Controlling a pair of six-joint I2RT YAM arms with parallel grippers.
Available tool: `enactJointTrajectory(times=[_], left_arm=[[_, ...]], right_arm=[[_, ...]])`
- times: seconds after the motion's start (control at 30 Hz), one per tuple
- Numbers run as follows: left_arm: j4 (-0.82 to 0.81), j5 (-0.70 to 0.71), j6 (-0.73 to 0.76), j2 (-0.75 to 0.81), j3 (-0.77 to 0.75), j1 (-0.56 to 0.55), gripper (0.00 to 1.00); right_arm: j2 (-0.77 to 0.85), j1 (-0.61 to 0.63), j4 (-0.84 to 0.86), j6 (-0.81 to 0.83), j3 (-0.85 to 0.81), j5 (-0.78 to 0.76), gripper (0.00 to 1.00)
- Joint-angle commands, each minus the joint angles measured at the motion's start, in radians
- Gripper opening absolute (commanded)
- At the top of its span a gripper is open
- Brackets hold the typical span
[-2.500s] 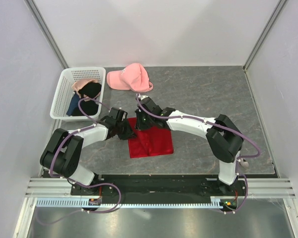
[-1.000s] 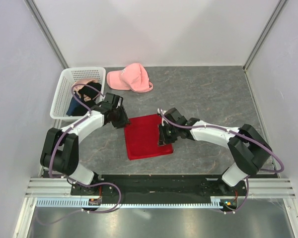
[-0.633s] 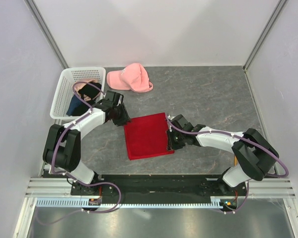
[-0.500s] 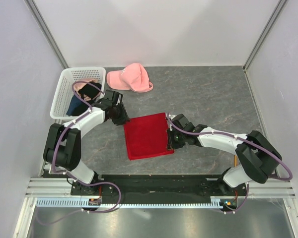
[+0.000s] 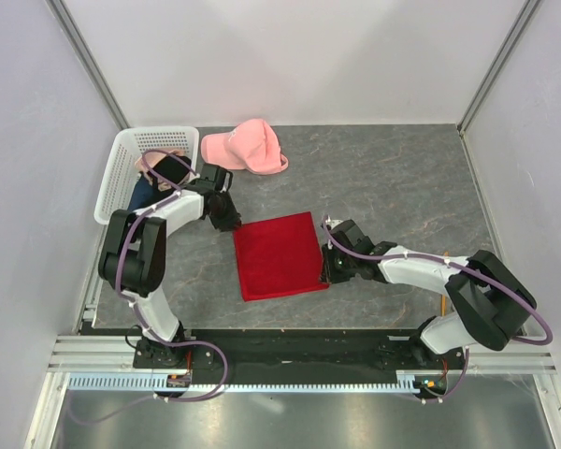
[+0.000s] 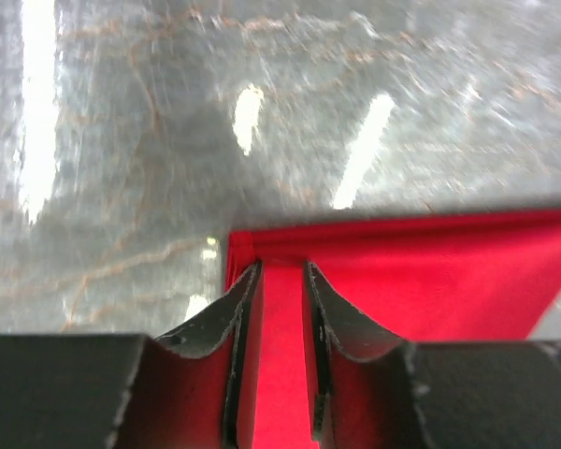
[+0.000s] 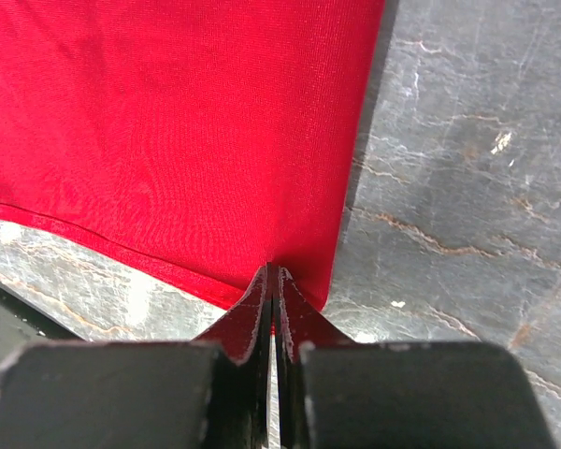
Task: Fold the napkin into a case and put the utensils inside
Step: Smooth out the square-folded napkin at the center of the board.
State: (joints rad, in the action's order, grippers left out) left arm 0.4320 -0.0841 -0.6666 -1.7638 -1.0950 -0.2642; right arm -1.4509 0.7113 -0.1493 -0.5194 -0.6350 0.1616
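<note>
The red napkin (image 5: 276, 254) lies spread flat, roughly square, on the grey table. My left gripper (image 5: 233, 223) is at its far left corner. In the left wrist view (image 6: 280, 276) the jaws stand a little apart, with the red cloth (image 6: 430, 271) between and under them. My right gripper (image 5: 328, 273) is at the near right corner. In the right wrist view (image 7: 273, 273) it is shut, pinching the napkin's (image 7: 187, 122) edge. A thin orange utensil (image 5: 442, 306) peeks out beside the right arm's elbow. No folded case shows.
A white basket (image 5: 115, 178) holding black and blue garments stands at the far left. A pink cap (image 5: 245, 148) lies behind the napkin. Metal posts and walls close in the table on the left, the right and the back.
The napkin went from bunched under both grippers to spread flat. My right gripper drew its corner right and nearer; my left gripper moved to the far left corner.
</note>
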Motion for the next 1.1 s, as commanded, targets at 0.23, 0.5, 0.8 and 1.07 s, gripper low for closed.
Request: enactJointTrajectory(times=[0.23,0.5,0.8,1.07], left_arm=[[0.022,0.072,0.056,0.039,-0.043,0.002,0.31],[0.037,-0.018,0.061,0.174,-0.002,-0.033,0.34],[-0.012,-0.072,0.032,0.285,0.181,-0.116,0.25],[-0.050,-0.089,-0.004,0.336,0.273,-0.216,0.25]], right_arm=[[0.020,-0.085,-0.036,0.058,-0.165,-0.053,0.08],[-0.268,-0.139,-0.038,0.099,-0.520,-0.046,0.32],[-0.499,-0.170,-0.026,0.121,-0.726,-0.065,0.18],[-0.612,-0.196,0.036,0.136,-0.735,-0.070,0.13]])
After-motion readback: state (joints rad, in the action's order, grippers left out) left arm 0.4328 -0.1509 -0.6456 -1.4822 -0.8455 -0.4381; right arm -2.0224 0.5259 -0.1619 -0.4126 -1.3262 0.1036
